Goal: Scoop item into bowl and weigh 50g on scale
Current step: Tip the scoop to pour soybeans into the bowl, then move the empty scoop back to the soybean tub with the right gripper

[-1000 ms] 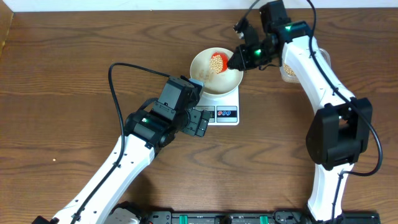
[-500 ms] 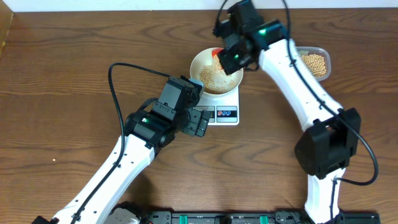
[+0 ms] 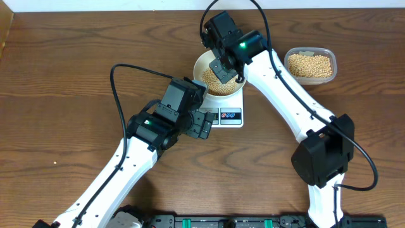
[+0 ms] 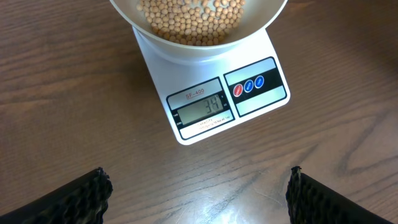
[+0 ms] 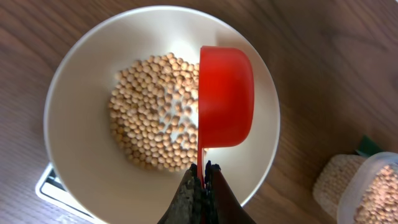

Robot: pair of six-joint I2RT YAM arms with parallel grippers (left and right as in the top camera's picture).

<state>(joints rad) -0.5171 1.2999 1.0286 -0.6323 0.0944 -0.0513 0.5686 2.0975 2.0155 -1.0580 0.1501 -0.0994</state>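
the white bowl (image 3: 204, 62) sits on the 12 o'clock end of the scale (image 4: 277, 94), whose display and red and blue buttons face 6 o'clock; the display reads what looks like 34. a heap of tan beans (image 5: 152, 121) lies in the middle of the bowl. the right gripper (image 5: 202, 182) is over the bowl, its fingers pinched tight on the thin handle of a red scoop (image 5: 225, 96). the scoop hangs above the bowl's 3 o'clock half in the wrist view, turned so that only its smooth red outside shows. the left gripper (image 4: 199, 177) has its jaws spread wide with nothing between them, hovering over the wooden table (image 3: 63, 76) just at the scale's 8 o'clock corner, its camera looking down on the display. a clear container (image 3: 310, 65) with more beans stands at 3 o'clock from the bowl, apart from the scale.
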